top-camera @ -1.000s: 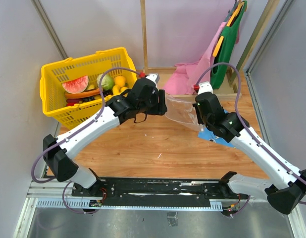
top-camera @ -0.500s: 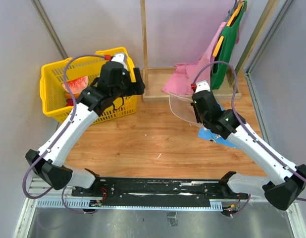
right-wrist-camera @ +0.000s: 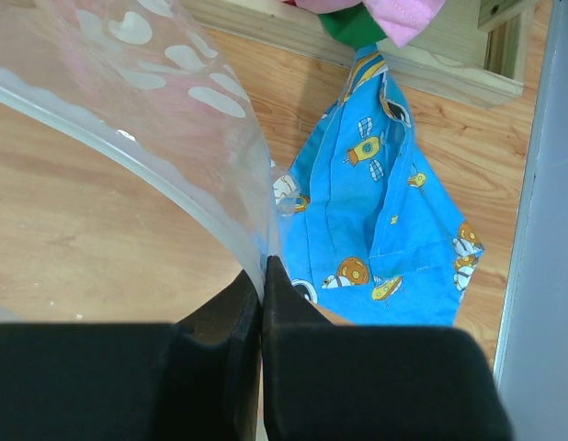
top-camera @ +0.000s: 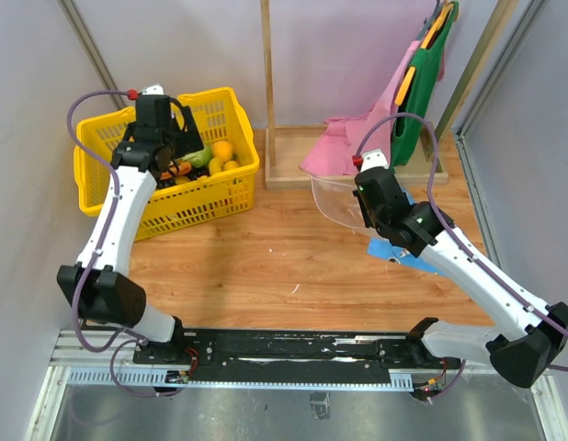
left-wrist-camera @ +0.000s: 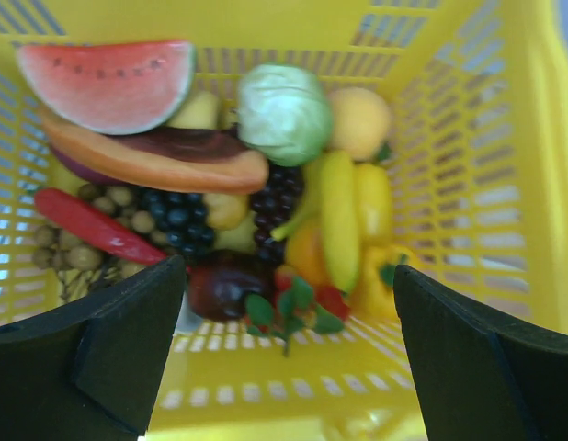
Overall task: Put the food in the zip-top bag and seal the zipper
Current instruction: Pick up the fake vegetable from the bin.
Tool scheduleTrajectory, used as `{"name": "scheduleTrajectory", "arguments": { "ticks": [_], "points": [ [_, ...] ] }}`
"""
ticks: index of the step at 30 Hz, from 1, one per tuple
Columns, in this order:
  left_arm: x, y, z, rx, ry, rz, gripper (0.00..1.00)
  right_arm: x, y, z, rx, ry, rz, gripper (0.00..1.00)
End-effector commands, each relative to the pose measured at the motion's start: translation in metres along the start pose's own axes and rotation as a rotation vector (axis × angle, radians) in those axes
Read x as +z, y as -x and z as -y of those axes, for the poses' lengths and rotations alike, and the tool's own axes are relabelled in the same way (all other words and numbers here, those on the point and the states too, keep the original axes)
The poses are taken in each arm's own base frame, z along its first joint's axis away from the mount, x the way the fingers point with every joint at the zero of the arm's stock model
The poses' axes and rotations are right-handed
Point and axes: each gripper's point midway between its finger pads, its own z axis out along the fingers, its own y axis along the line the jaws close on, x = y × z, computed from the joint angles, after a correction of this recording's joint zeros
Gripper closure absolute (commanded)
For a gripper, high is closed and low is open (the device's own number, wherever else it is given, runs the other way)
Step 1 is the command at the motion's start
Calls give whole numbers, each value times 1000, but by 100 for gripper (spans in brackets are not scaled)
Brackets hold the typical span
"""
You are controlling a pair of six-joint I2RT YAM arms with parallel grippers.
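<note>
The food lies in a yellow basket (top-camera: pixel 227 186): a green round one (left-wrist-camera: pixel 282 112), a banana (left-wrist-camera: pixel 339 217), a yellow-orange pepper (left-wrist-camera: pixel 374 197), an orange (left-wrist-camera: pixel 359 119) and a dark purple piece (left-wrist-camera: pixel 224 285). My left gripper (left-wrist-camera: pixel 289 354) is open and empty above the basket's near wall (left-wrist-camera: pixel 266 377); in the top view it (top-camera: pixel 157 138) hangs over the basket. My right gripper (right-wrist-camera: pixel 263 268) is shut on the edge of the clear dotted zip-top bag (right-wrist-camera: pixel 164 101) and holds it up off the table (top-camera: pixel 337 197). Its white zipper strip (right-wrist-camera: pixel 100 133) curves along the mouth.
The basket also holds a watermelon slice (left-wrist-camera: pixel 109 83), a hot dog (left-wrist-camera: pixel 155 161), a red chilli (left-wrist-camera: pixel 96 228) and dark grapes (left-wrist-camera: pixel 178 216). A blue patterned cloth (right-wrist-camera: pixel 385 211) lies under the bag. Pink cloth (top-camera: pixel 353 138) and a wooden frame (top-camera: pixel 293 170) stand at the back.
My left arm has swung left from the bag's mouth to over the yellow basket, its gripper open. My right gripper keeps its hold on the bag, almost still.
</note>
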Motion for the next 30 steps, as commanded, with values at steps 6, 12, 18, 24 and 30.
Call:
{"name": "scheduleTrajectory", "arguments": {
  "ticks": [6, 12, 18, 24, 30],
  "points": [
    [80, 3, -39, 33, 83, -76, 1, 3, 8, 6, -6, -30, 17, 99],
    [131, -4, -36, -8, 66, -114, 1, 7, 6, 4, -13, -33, 10, 99],
    [179, -17, -29, -44, 45, -147, 2, 9, 6, 4, -22, -36, 5, 99],
    [212, -44, -28, -110, 15, -213, 2, 10, 4, 5, -28, -44, 0, 99],
    [230, -67, -27, -152, -36, -231, 3, 9, 2, 6, -28, -49, -3, 99]
  ]
}}
